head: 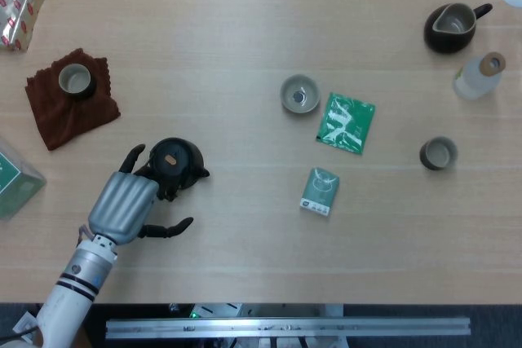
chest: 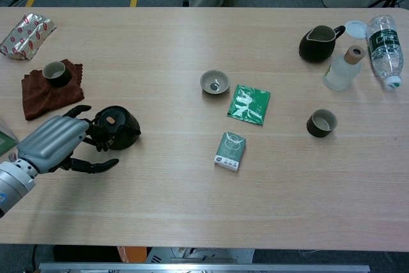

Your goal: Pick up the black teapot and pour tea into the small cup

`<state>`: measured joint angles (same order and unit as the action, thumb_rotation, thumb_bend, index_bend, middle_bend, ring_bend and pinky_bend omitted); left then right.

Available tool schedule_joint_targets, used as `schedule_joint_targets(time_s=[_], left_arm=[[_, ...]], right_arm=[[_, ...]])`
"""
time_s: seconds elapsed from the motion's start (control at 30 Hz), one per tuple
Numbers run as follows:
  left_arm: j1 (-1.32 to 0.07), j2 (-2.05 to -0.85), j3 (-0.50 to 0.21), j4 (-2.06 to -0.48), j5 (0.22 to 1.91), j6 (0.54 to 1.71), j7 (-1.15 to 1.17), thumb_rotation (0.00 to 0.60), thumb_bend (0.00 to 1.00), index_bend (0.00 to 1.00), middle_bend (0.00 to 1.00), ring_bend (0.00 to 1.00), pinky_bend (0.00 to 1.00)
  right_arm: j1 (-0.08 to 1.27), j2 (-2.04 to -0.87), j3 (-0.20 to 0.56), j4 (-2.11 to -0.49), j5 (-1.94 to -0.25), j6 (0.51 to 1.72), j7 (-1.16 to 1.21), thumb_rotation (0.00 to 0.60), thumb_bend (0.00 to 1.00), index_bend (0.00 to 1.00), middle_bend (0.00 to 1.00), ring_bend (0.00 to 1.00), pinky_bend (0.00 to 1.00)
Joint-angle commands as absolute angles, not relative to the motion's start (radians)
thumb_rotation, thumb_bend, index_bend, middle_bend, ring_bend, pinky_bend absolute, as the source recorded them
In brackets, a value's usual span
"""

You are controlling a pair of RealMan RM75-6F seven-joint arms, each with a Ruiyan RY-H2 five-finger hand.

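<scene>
Both views are bright and evenly lit from overhead, so shadows on the pale surface [head: 245, 30] are soft and short, lying close under each thing. Beyond the fingers [head: 167, 228], the black teapot [head: 175, 162] shows a faint sheen on its lid. The foil packet [chest: 27, 35] glints. Focus is sharp overall; the head view is slightly washed out, and the chest view bends lines mildly at its edges.

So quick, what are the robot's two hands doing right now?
Left hand: open, fingers spread beside the black teapot, holding nothing.
Right hand: not in either view.
</scene>
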<state>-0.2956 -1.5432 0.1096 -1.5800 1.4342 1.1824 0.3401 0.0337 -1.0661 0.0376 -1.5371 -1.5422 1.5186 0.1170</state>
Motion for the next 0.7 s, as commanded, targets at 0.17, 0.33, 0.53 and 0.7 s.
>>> schedule_joint_targets(time_s=[0.17, 0.33, 0.53, 0.7], left_arm=[[-0.29, -1.548, 0.115, -1.575, 1.434, 1.173, 0.34, 0.213, 0.18, 0.49, 0.5, 0.37, 0.06], [-0.288, -1.55, 0.116, -1.573, 1.435, 1.167, 0.336, 0.211, 0.18, 0.52, 0.53, 0.37, 0.06], [-0.289, -1.555, 0.111, -1.563, 1.434, 1.157, 0.332, 0.213, 0.18, 0.59, 0.61, 0.41, 0.06], [-0.295, -1.567, 0.102, -1.549, 1.441, 1.154, 0.33, 0.214, 0.18, 0.65, 0.72, 0.51, 0.06]], right_arm=[[0.032, -1.066, 0.037, -1.536, -1.541, 1.519, 0.118, 0.6, 0.14, 0.34, 0.3, 0.18, 0.26], [0.032, -1.067, 0.039, -1.534, -1.538, 1.518, 0.118, 0.6, 0.14, 0.34, 0.3, 0.18, 0.26], [0.032, -1.067, 0.042, -1.533, -1.534, 1.518, 0.118, 0.6, 0.14, 0.34, 0.3, 0.18, 0.26], [0.032, -1.071, 0.044, -1.529, -1.53, 1.518, 0.12, 0.6, 0.14, 0.34, 0.3, 0.18, 0.26]])
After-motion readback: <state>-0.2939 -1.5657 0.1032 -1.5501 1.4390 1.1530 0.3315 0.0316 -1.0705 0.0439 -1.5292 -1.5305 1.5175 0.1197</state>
